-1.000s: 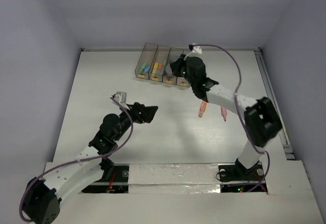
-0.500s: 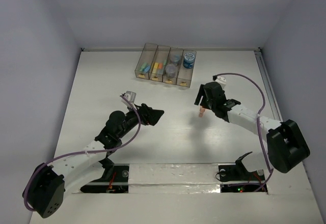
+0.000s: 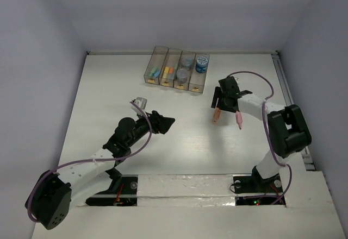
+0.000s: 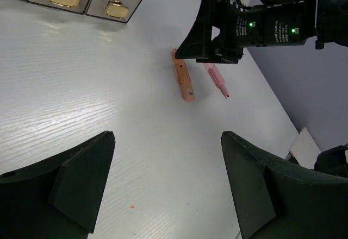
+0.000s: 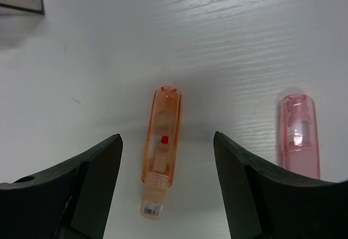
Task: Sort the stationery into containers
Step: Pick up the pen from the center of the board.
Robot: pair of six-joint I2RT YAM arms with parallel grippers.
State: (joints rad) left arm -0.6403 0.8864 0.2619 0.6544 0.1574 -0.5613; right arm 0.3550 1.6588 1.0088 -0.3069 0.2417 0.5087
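Right claw (image 5: 166, 138) astride orange stick (image 5: 160, 160)

4 smoky bins (image 3: 148, 76), 3 tape rolls (image 3: 202, 61) in them, 1 loose orange stick (image 3: 216, 115), 1 loose pink stick (image 3: 238, 120)

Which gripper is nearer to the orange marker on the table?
Right. The right gripper hangs just above the orange marker, jaws open either side of it; the left gripper is far off to its left, mid-table.

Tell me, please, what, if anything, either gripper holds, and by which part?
Nothing is held: left gripper and right gripper are open, the right above the orange marker.
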